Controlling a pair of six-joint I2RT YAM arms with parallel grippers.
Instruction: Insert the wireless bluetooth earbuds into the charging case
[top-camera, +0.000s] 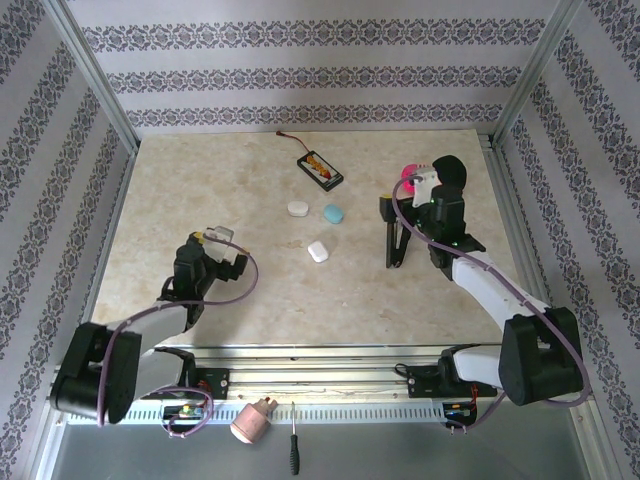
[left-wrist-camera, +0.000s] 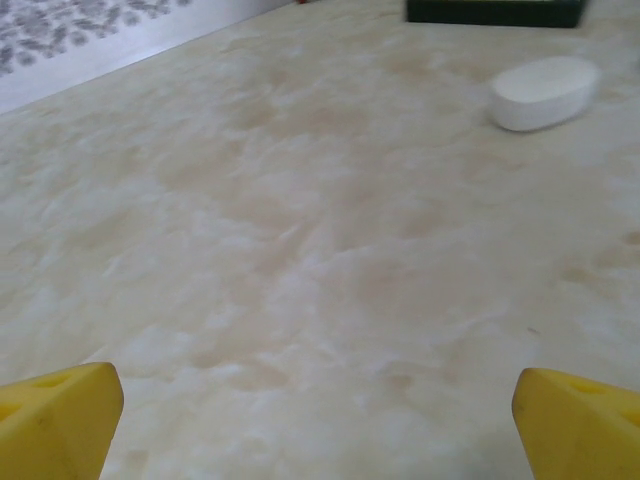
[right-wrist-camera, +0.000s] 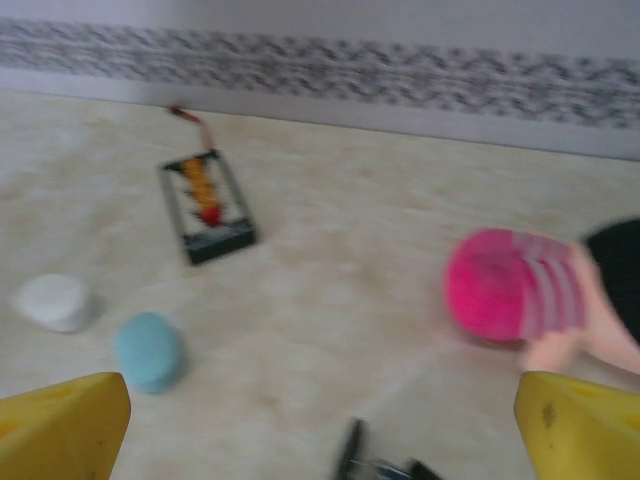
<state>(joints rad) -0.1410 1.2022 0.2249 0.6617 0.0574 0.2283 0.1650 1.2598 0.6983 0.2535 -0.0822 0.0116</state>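
My left gripper (top-camera: 228, 243) hangs low over the table (top-camera: 180, 180), toward its near left corner. Its yellow fingertips (left-wrist-camera: 60, 425) are spread wide with nothing between them.

Around the middle of the table lie three pebble-like cases. One white case (top-camera: 298, 208) sits just beside the light-blue case (top-camera: 333, 213), and a second white case (top-camera: 318, 251) lies nearer to me, apart from that pair. All three look closed, as far as I can tell. Toward the far edge, past them, sits a small black tray (top-camera: 321, 170) with a thin cable.

Right of the cases a slim black object (top-camera: 393, 235) lies on the table. My right gripper (right-wrist-camera: 320, 430) is above it, toward the right edge, its jaws also wide and empty. Just beyond it is a pink rounded object (right-wrist-camera: 500, 285).

I cannot make out any earbuds; they are too small to pick out, or hidden. By my judgement the task has hardly begun: nothing is held, no case stands open, and no earbud is seated. I would still have to find an earbud, get a case open, and place the earbud inside.
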